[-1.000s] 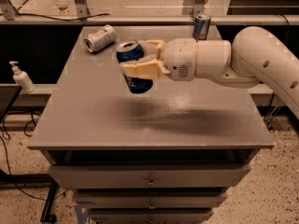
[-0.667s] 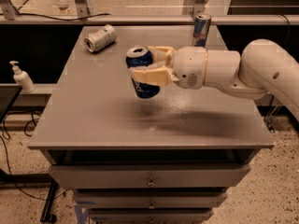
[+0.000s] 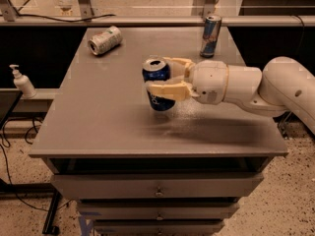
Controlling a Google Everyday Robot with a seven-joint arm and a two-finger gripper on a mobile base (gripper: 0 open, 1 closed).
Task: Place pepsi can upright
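Observation:
The pepsi can [image 3: 157, 73], dark blue with a silver top, stands nearly upright at the middle of the grey table [image 3: 98, 122], its base at or just above the surface. My gripper [image 3: 160, 78] reaches in from the right and is shut on the can, one cream finger [image 3: 170, 90] across its front and the other behind it. The white arm stretches off to the right edge of the view.
A pale green-white can [image 3: 104, 40] lies on its side at the table's back left. A tall slim blue-silver can [image 3: 210, 36] stands at the back right. A pump bottle [image 3: 21, 81] stands on a shelf to the left. Drawers sit below the tabletop.
My gripper has carried the pepsi can slightly right and down toward the tabletop, turning it from tilted to nearly upright. The other cans have not moved.

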